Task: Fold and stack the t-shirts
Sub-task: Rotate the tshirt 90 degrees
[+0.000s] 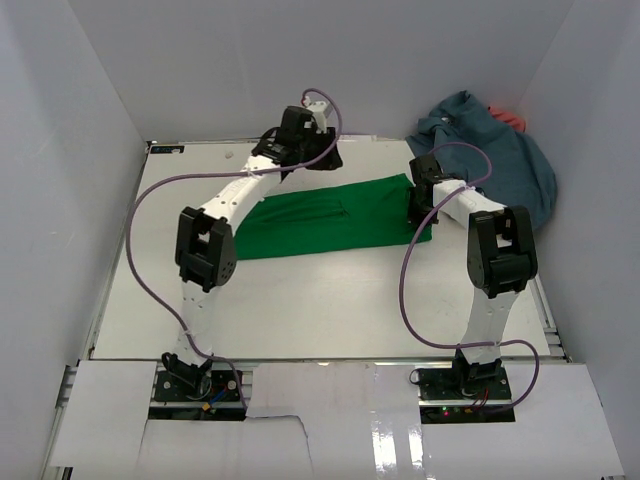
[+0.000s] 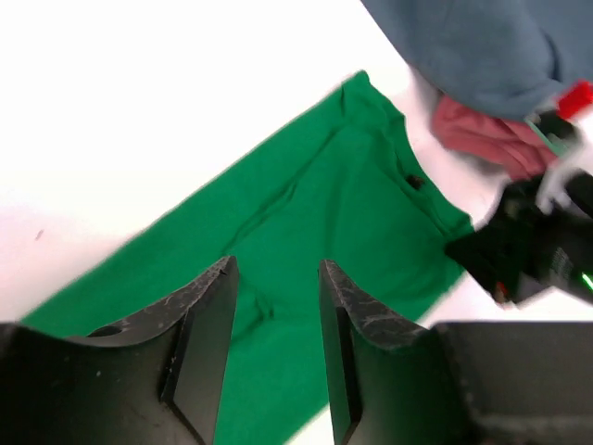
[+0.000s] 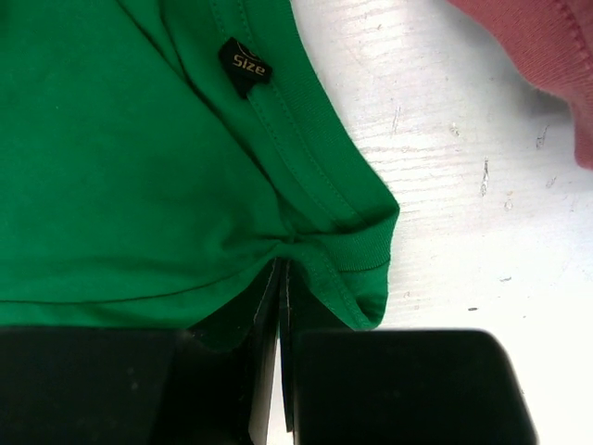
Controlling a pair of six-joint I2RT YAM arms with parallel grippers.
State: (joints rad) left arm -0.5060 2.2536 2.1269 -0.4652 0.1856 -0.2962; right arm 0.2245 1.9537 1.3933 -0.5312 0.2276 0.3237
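The green t-shirt (image 1: 330,215) lies as a long flat band across the middle of the table. My right gripper (image 3: 281,269) is shut on the green t-shirt's (image 3: 139,167) edge close to the collar, near the size label (image 3: 243,65); from above it sits at the band's right end (image 1: 418,210). My left gripper (image 2: 276,278) hovers open over the green cloth (image 2: 315,213) with nothing between its fingers, at the band's far edge (image 1: 318,160). The blue-grey t-shirt (image 1: 495,160) is heaped at the back right, with the coral red one (image 1: 508,118) partly under it.
White walls close in the table on the left, back and right. The coral shirt (image 3: 547,46) lies just right of the green collar. A small dark object (image 1: 165,148) sits at the table's (image 1: 300,310) back left corner.
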